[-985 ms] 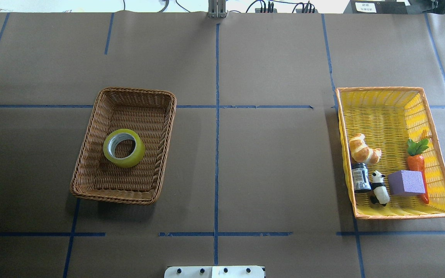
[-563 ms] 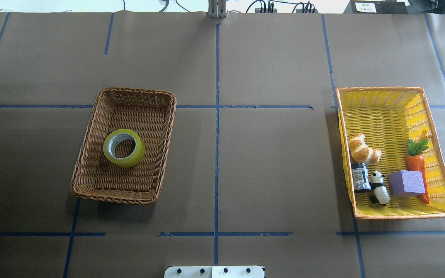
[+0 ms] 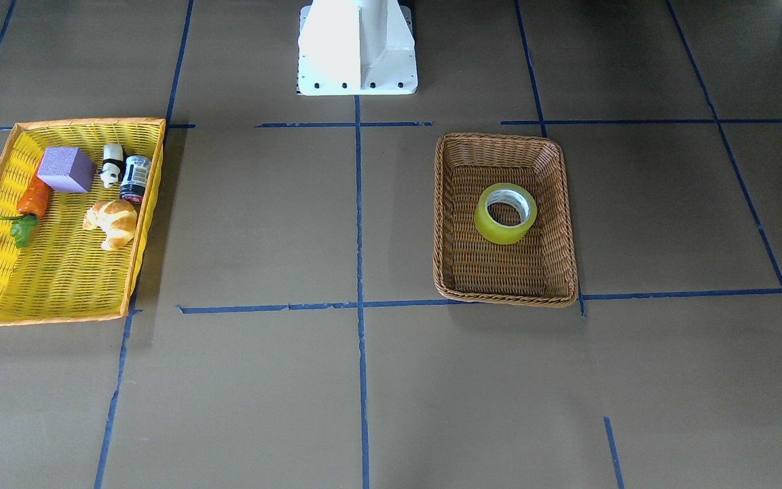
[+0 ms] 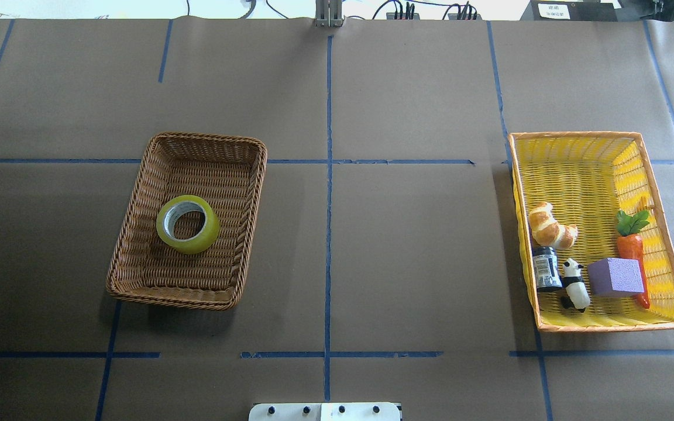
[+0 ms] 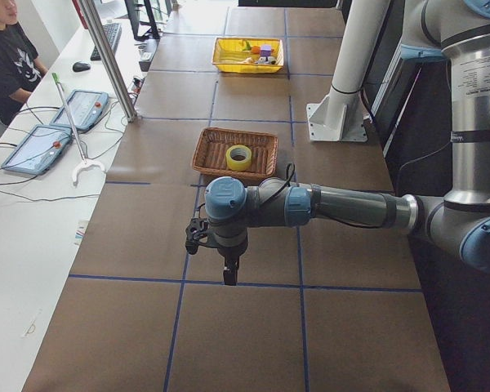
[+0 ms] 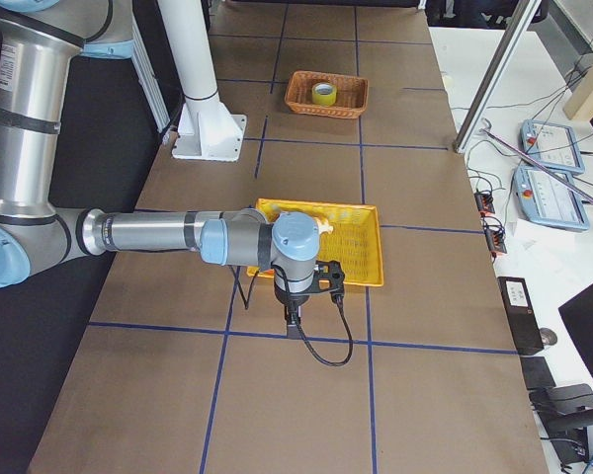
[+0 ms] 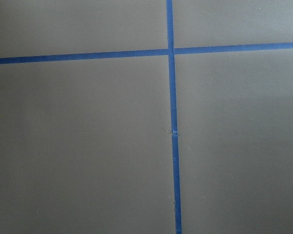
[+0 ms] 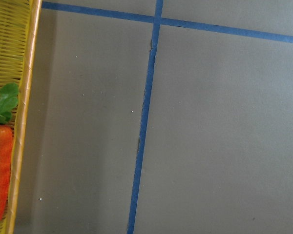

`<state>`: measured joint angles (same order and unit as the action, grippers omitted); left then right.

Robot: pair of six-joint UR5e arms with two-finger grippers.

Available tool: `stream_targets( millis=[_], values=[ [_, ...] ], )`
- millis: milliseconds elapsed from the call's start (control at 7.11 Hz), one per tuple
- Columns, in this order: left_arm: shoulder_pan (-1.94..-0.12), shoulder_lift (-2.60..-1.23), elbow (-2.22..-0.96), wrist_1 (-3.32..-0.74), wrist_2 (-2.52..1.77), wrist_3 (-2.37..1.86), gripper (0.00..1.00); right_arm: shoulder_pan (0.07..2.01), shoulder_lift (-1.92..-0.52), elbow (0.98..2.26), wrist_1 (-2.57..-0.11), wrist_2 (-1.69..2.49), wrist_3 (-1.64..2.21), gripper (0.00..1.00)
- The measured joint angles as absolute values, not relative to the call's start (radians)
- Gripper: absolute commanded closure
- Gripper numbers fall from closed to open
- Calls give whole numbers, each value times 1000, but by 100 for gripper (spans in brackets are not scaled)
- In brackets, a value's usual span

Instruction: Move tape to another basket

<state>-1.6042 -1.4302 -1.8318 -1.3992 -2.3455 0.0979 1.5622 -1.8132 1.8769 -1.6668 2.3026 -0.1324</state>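
The table point(image 4: 407, 251) was covered in brown paper marked off with blue lines. The tape point(image 4: 191, 245) lay flat, hole up, near the middle of the brown basket point(image 4: 253, 193), which sat in my left half of the table, about midway between the near and far edges.

I judged the roll light and stiff, with a rigid white core and a slick outer face. The surest hold looked like one finger down the core and one outside, pinching the ring wall. The roll was clear of the basket's woven sides, so I had room to reach it.

I counted one roll and two baskets. The yellow basket point(image 4: 577, 175) stood by the right edge and held five things, one of each: a croissant point(image 4: 550, 225), a jar point(image 4: 546, 269), a panda point(image 4: 574, 285), a purple block point(image 4: 616, 276) and a carrot point(image 4: 631, 245).

My left gripper point(image 5: 229, 278) hung over bare paper toward the left end, well apart from the tape. My right gripper point(image 6: 294, 326) hung just beyond the yellow basket toward the right end. Both showed only from the side, so I could not tell whether either was released or clenched.
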Motion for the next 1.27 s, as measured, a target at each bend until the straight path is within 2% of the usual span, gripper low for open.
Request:
stream_targets(
  millis=[844,1267],
  values=[
    [-1603,-1441,-1808,-1394,-2344,105,0,1549,-1813,1858,-1660,2358,-122,0],
    [-1602,-1464,-1754,-1397,-2342,105,0,1548,-1813,1857,-1657,2362,-125,0]
  ],
)
